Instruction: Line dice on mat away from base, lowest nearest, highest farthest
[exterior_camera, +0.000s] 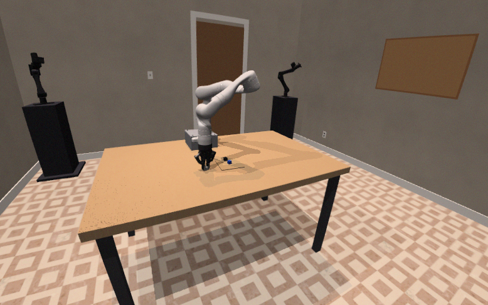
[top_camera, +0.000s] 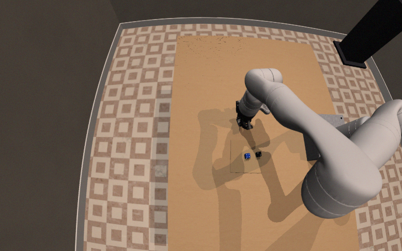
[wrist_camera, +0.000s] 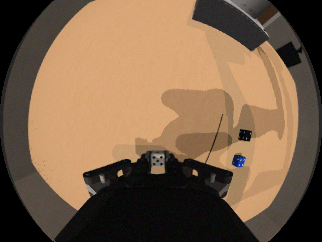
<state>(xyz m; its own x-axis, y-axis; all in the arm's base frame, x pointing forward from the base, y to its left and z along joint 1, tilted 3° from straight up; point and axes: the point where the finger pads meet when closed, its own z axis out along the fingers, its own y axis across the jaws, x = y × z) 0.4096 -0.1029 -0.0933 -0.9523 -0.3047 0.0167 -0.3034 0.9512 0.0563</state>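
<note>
My gripper (top_camera: pixel 245 126) (exterior_camera: pixel 205 165) (wrist_camera: pixel 157 156) is shut on a pale grey die (wrist_camera: pixel 157 158) with dark pips. It is low over the table, just outside the mat. The mat (top_camera: pixel 238 163) (exterior_camera: pixel 236 167) has the table's colour and shows only by its thin dark outline; one of its edges shows in the wrist view (wrist_camera: pixel 216 134). A blue die (top_camera: pixel 247 156) (exterior_camera: pixel 229 162) (wrist_camera: pixel 237 160) and a black die (top_camera: pixel 258 154) (exterior_camera: pixel 224 158) (wrist_camera: pixel 245 134) stand close together on the mat, the black one nearer the robot's base. In the top and exterior views the held die is hidden by the fingers.
The arm's grey base plate (top_camera: pixel 331 120) (exterior_camera: pixel 190 139) stands at the table's edge beside the mat. The wooden table (top_camera: pixel 209 78) (exterior_camera: pixel 155 189) stretches wide around the gripper. Black pedestals (exterior_camera: pixel 50 140) (exterior_camera: pixel 283 115) stand on the floor off the table.
</note>
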